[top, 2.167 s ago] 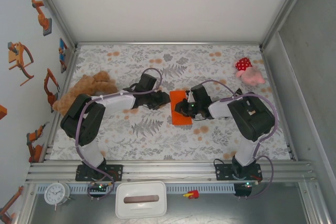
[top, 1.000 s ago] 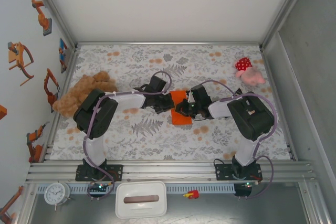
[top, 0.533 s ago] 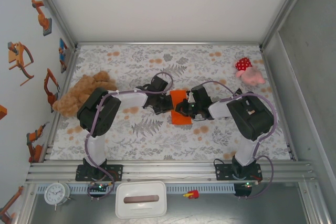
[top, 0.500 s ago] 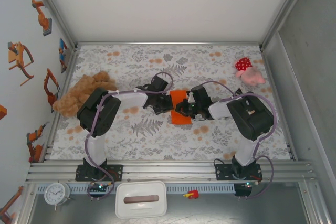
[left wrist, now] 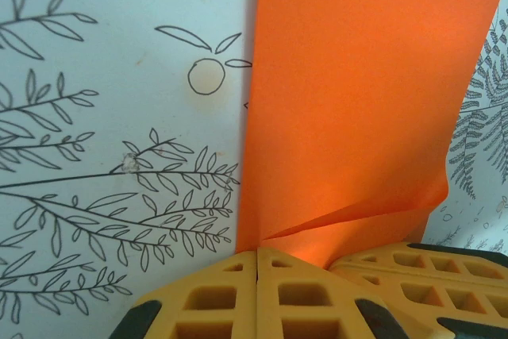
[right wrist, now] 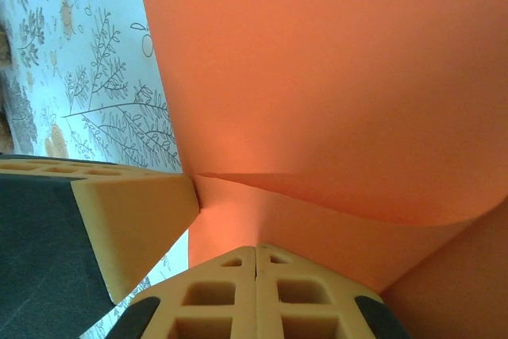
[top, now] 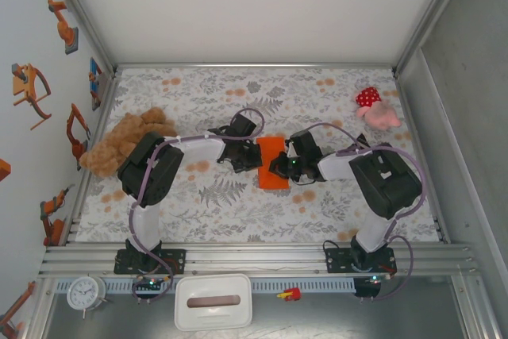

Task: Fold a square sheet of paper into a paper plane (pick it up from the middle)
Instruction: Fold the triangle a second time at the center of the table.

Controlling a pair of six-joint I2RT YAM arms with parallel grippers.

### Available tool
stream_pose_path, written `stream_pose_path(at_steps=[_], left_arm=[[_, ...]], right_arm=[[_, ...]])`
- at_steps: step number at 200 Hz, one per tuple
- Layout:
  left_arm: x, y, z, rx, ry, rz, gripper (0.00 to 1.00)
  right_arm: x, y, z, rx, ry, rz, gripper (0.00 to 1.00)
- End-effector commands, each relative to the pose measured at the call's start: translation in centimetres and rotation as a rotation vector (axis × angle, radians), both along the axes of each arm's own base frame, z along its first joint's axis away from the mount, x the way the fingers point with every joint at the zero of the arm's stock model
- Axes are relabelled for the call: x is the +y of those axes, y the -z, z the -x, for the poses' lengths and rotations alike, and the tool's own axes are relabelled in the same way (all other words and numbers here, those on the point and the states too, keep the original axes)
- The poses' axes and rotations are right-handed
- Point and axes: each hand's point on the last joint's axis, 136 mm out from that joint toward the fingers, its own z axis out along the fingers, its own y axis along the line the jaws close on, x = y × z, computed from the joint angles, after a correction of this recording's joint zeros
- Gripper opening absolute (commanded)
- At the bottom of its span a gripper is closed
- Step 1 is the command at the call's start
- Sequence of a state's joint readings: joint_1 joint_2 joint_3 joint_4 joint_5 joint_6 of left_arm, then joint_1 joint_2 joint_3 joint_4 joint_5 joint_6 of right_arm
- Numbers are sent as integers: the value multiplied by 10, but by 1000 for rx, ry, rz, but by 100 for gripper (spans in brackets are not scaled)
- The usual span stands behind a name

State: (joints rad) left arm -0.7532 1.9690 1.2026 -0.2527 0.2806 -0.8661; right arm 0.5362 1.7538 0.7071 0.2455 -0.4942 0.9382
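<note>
Orange pretty much everywhere in the wrist views, lol. The thin orange paper sheet sits dead centre on the floral-print tablecloth. It's folded down to a tall narrow rectangle, so I'd call this mid-fold and nowhere near a dart yet.

The left gripper is at the sheet's 9 o'clock edge and the right gripper is at roughly 4 o'clock, both low on the paper. Both sets of jaws are closed tight, with the yellow latticed fingertips pressed together and no gap. In the left wrist view a top layer of paper lifts off the lower one as a shallow flap right in front of the tips. The right wrist view has a raised layer curling over too.

Honestly can't tell if either one has a layer nipped or is just pushing down on it, since the edge runs right up to the seam. My read is they're working a crease. The next move needs one arm pinning the stack while the other sweeps the loose layer flat without dragging the whole thing.

The fuzzy brown teddy bear at the table's 9 o'clock and the red-and-pink polka-dot plush at 2 o'clock are well apart from it.
</note>
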Motion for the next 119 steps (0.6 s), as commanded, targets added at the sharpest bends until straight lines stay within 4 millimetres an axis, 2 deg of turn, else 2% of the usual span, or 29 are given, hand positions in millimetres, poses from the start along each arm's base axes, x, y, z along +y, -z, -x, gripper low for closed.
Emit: stream_pose_path(at_steps=[1,25,65,96,119], left_arm=[[27,32,14,60,7,-150,1],[34,37,15,67,-1,-182,1],[34,39,16,68,6,-186,1],[36,41,16,73,2,-200,1],[40,42,17,76,-5,-215,1]], right_arm=[[-20,27,10,44,35,76,0],[-27,27,13,47,61,61,0],[-25,-8,-7,-56,59,52,0],[-23,9,-15,-17,47,89,0],[-32,19,-13,0,71,112,0]])
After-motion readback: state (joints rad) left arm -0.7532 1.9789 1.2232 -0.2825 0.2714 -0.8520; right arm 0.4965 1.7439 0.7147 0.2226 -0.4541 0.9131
